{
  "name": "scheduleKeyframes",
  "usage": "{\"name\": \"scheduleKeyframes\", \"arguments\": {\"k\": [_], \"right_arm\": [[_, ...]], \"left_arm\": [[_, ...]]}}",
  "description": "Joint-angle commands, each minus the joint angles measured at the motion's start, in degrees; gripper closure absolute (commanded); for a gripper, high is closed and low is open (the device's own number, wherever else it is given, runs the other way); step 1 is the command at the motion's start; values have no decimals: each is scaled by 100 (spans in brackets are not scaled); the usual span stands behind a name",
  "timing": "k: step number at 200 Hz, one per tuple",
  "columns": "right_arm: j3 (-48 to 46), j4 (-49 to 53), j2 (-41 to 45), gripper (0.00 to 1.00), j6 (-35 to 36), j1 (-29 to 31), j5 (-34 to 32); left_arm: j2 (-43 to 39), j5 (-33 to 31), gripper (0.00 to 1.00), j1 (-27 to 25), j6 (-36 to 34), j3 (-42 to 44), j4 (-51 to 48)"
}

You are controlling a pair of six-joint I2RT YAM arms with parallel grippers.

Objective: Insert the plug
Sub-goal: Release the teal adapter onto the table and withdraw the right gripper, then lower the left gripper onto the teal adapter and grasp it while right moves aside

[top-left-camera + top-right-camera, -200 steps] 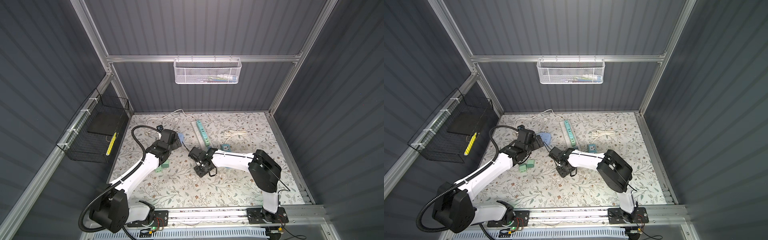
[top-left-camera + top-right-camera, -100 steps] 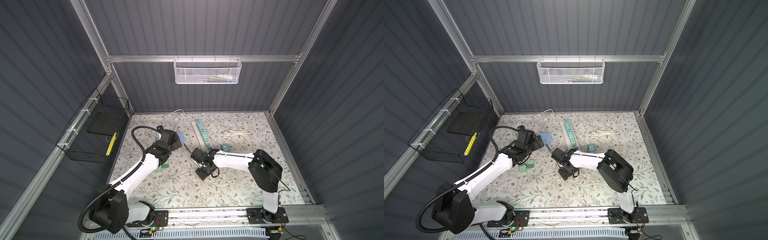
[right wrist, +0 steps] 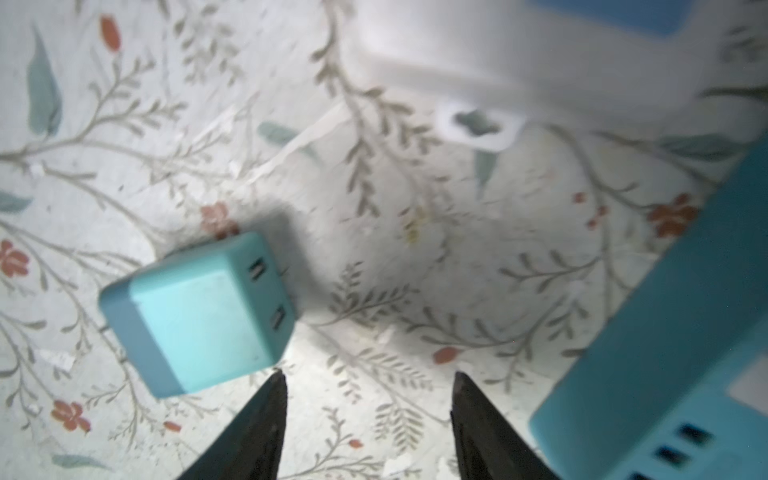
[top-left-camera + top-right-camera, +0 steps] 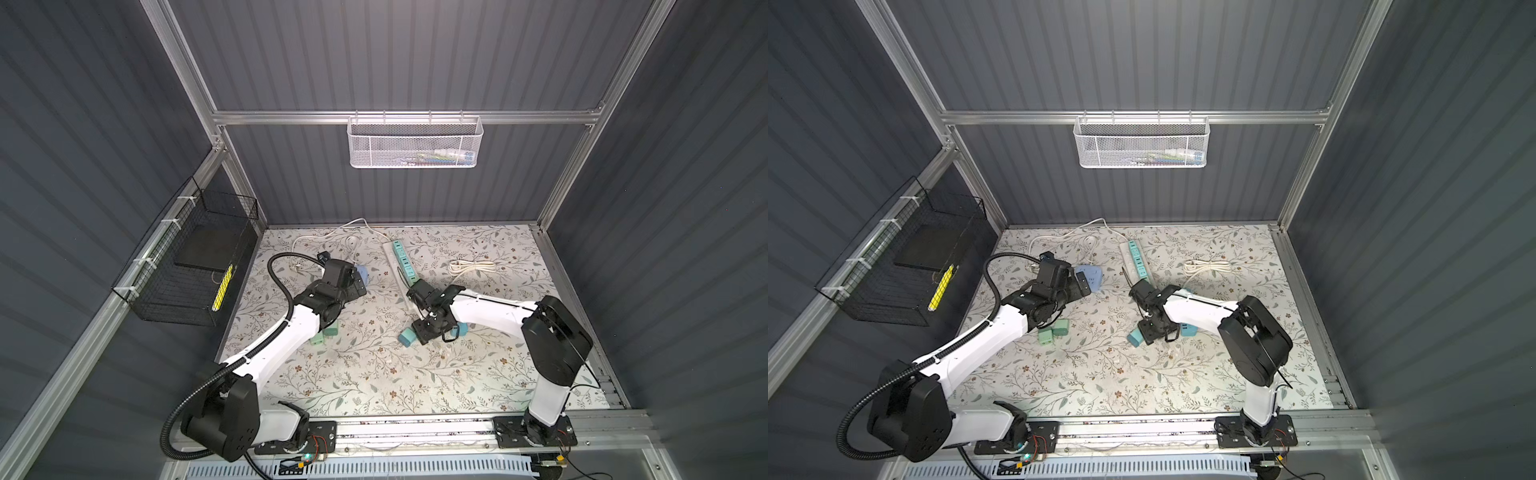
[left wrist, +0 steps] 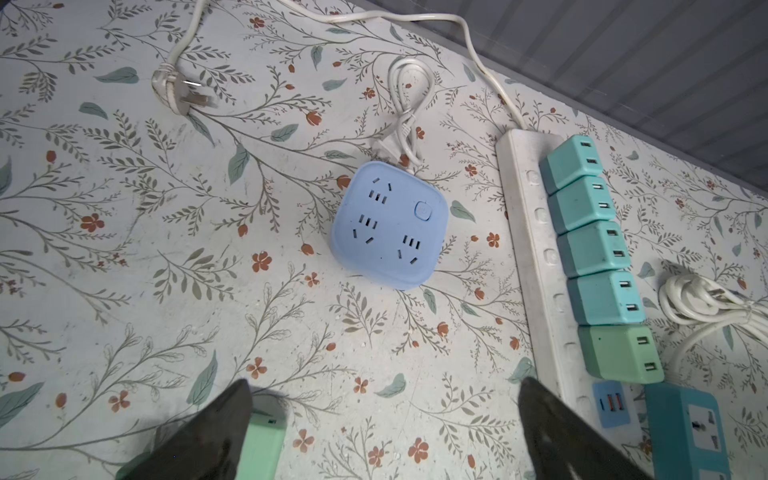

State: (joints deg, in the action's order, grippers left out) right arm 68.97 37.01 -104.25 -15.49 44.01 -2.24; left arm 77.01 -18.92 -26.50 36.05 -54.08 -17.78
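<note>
A teal cube plug [image 3: 199, 311] lies on its side on the flowered table, showing in both top views [image 4: 407, 337] [image 4: 1135, 337]. My right gripper [image 3: 368, 376] hangs low just beside it, open, with only bare table between its fingers; from above it shows over the middle of the table [image 4: 432, 328]. Behind it, the white power strip [image 4: 401, 259] [image 5: 536, 249] carries several teal and green plugs. My left gripper [image 5: 384, 384] [image 4: 357, 284] stands wide open and empty above the table, short of a blue square socket block [image 5: 390, 224].
A teal universal adapter [image 3: 665, 332] [image 5: 690, 436] stands close to the right gripper. Green plugs [image 4: 324, 334] [image 5: 262, 440] lie under the left arm. A coiled white cable [image 4: 471, 266] lies at the back right. A black wire basket [image 4: 195, 266] hangs on the left wall.
The right gripper's jaws have spread and it has shifted slightly right; the teal plug now lies free on the table beside it. The left arm has not moved.
</note>
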Motion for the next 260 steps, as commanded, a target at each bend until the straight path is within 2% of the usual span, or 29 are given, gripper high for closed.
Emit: {"name": "scheduleKeyframes", "arguments": {"k": [1,20,48,71,87,105,150,213,260], "right_arm": [[167,-103,179,35,-136,-67,-33],[157,-173,460,35,-189,-207,145],[93,-268,1077,35,-271,-473,-128],[-356,-846,1792,37,-501,-924,-41],[-725,-1338,2132,38,-578,-1433,695],[-703,-1240,2191,42,-648,-1871,997],[-739,-1204,2244,42,-481,-2037,979],[-938,-1289,2250,40,-570,-2072,888],[-1127,-1396,2307,40,-667,-2081,795]], "left_arm": [[143,367,0,40,-284,-254,61],[198,724,3,31,-569,-278,56],[493,1092,8,-277,-1036,-507,-127],[1254,1162,9,-988,-1815,-1246,-1041],[1822,1521,8,-1407,-2405,-1916,-1852],[2306,1787,14,-1677,-2870,-2501,-2566],[3069,1991,24,-2102,-3480,-3088,-3468],[3563,2106,31,-2280,-3533,-3123,-3372],[3645,2081,36,-2324,-3152,-2868,-3126]]}}
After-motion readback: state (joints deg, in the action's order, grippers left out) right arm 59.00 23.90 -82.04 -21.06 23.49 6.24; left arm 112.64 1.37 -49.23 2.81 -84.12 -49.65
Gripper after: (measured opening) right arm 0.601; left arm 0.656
